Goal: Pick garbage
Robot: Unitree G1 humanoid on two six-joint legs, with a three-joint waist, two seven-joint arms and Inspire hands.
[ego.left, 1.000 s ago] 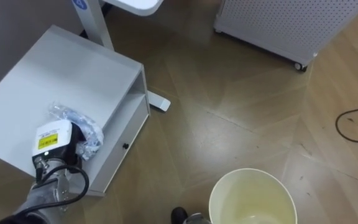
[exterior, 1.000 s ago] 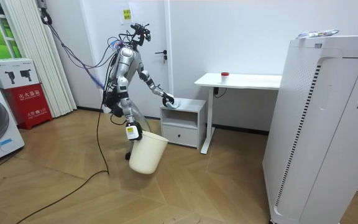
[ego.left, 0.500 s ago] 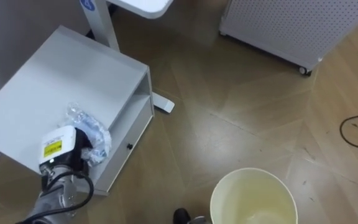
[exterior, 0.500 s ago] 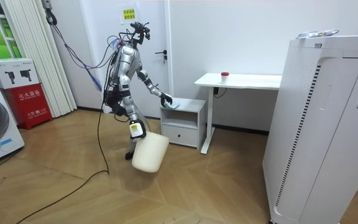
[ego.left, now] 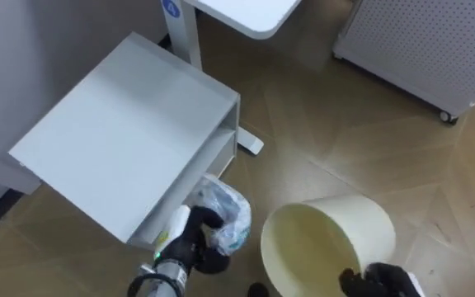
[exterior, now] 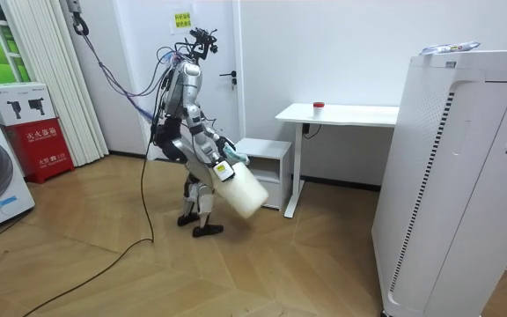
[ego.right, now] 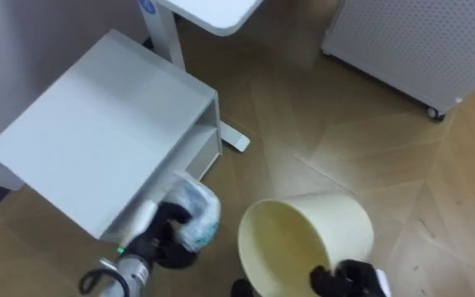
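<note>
The bucket (ego.left: 336,227) is running out past the bottom edge, so its base is going unseen. The right hand (ego.left: 378,281) on its rim is being cut off there too, with just dark curled fingers showing. The left hand (ego.left: 198,246) is looking blurred, and the crumpled plastic bag (ego.left: 228,216) it is clutching is covering part of its fingers. The bag's contents are looking too blurred to tell. The desk (ego.left: 246,10) and the perforated panel (ego.left: 423,41) are being clipped by the top edge. In the room view the lifted bucket is hiding part of the cabinet's (exterior: 269,148) front, and both hands are looking too small to read.
</note>
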